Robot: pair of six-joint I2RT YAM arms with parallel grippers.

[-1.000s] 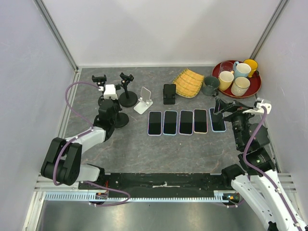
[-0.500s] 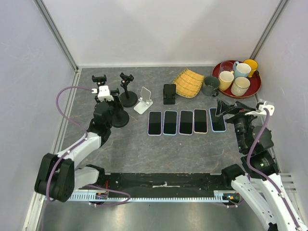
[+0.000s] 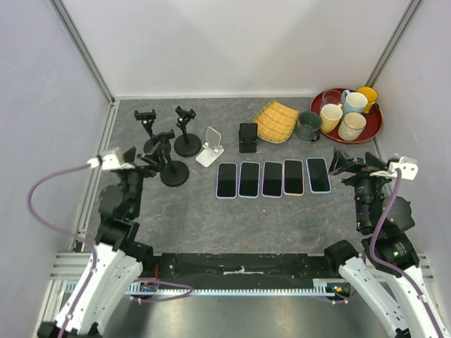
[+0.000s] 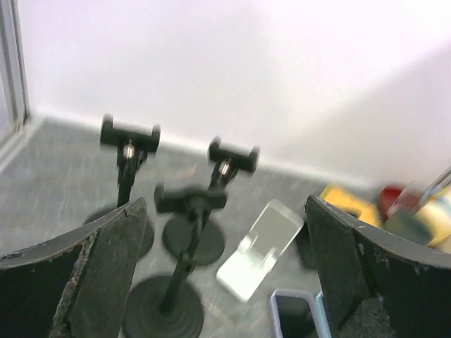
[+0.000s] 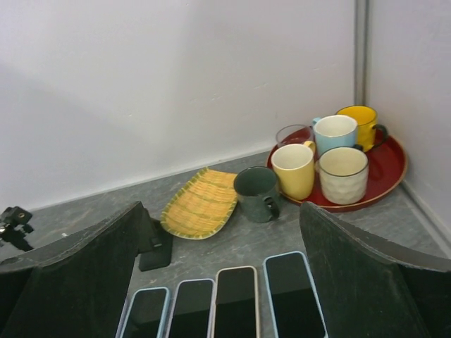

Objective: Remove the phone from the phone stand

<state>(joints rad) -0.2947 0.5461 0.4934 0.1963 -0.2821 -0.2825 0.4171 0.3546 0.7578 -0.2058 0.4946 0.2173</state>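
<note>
Now left gripper (image 3: 141, 159) backed off phone stand, right gripper (image 3: 343, 163) backed off phones (image 3: 271, 178), jaws apart, empty (stands (image 3: 187, 146) bare); task looks done.

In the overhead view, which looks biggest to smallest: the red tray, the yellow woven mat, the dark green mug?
Largest: round red tray.
Then: yellow woven mat.
Smallest: dark green mug.
They sit close together, so distance barely matters.

white arms (image 3: 99, 282), black joints (image 3: 121, 201), purple cables (image 3: 32, 199)
</note>
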